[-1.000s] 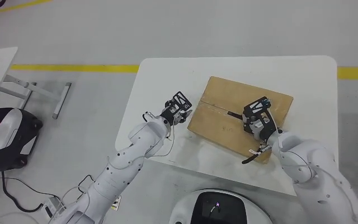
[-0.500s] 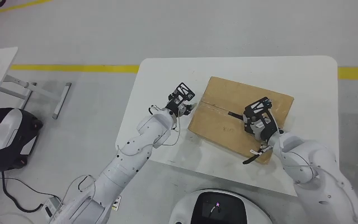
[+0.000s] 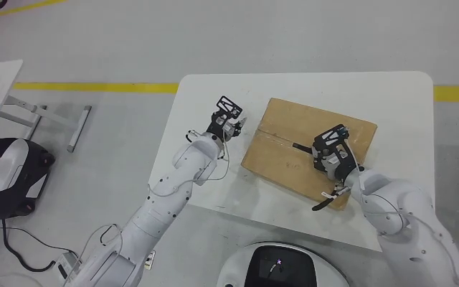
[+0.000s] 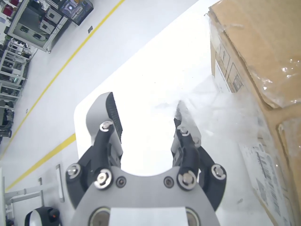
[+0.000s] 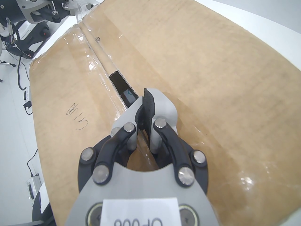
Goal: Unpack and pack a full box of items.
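Observation:
A taped brown cardboard box lies on the white table. My left gripper hovers off the box's left end, open. A strip of clear tape clings to one of its fingers and stretches back to the box. My right gripper rests on top of the box, shut, with its tips on the centre seam. Just ahead of them the seam shows a small dark gap. The left gripper with the tape sits past the far end of the seam.
White tabletop lies bare to the left of the box and along the far side. A yellow floor line runs beyond the table. A black cable end hangs by the right wrist at the box's near edge.
My left gripper has moved away from the box's left end toward the far side of the table, drawing the tape with it. The right gripper has stayed on the seam.

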